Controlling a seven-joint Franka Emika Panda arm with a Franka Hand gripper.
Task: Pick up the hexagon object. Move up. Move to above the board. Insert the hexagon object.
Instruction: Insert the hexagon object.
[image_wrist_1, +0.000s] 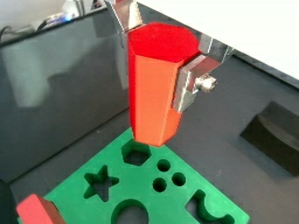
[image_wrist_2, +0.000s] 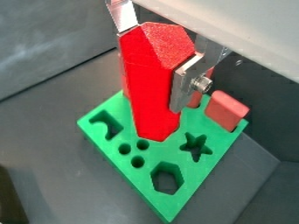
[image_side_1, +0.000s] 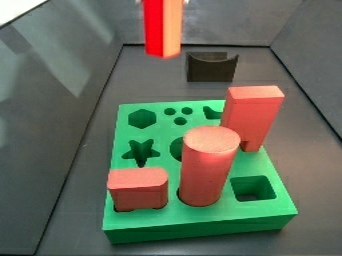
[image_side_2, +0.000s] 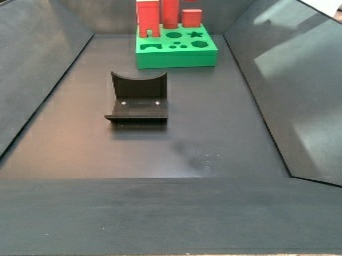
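My gripper (image_wrist_1: 158, 63) is shut on the hexagon object (image_wrist_1: 152, 96), a tall bright red prism held upright between the silver fingers; both wrist views show this grip (image_wrist_2: 152, 57). The prism (image_wrist_2: 146, 96) hangs above the green board (image_wrist_1: 73, 185), its lower end over the board's edge near the empty hexagon hole (image_wrist_1: 136, 155). In a side view the prism (image_side_1: 163, 25) hangs high beyond the board (image_side_1: 201, 225), with the gripper mostly out of frame. The board's hexagon hole (image_side_1: 140, 120) is free.
A salmon cylinder (image_side_1: 207, 165), a tall salmon square block (image_side_1: 251, 118) and a low salmon block (image_side_1: 136, 188) stand in the board. The dark fixture (image_side_1: 210, 65) stands on the floor beyond it (image_side_2: 138, 100). Dark walls ring the floor.
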